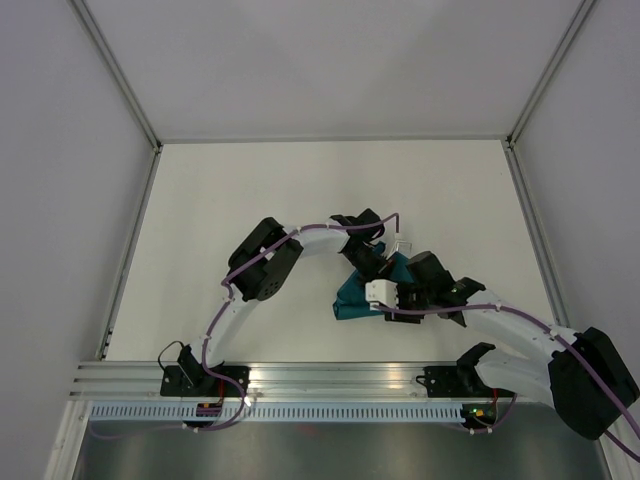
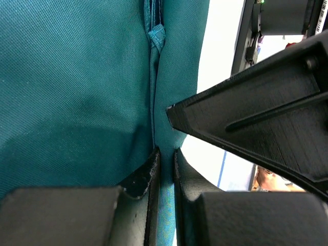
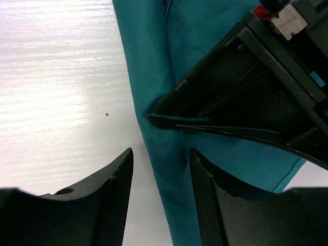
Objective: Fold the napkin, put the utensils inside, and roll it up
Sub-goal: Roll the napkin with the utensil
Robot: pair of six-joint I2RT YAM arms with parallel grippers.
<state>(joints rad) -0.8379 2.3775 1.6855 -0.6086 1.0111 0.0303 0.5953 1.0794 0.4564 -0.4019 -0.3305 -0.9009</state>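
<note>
Left claw (image 2: 165, 154) pinches a napkin (image 2: 77, 87) fold; right claw (image 3: 160, 164) gapes wide astride it.

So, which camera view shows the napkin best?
The left wrist view: the napkin fills the picture, one fold pinched between the left fingers. The right wrist view shows a broad part of it, partly hidden behind the other gripper; the top external view, a small teal patch, mostly hidden.
</note>
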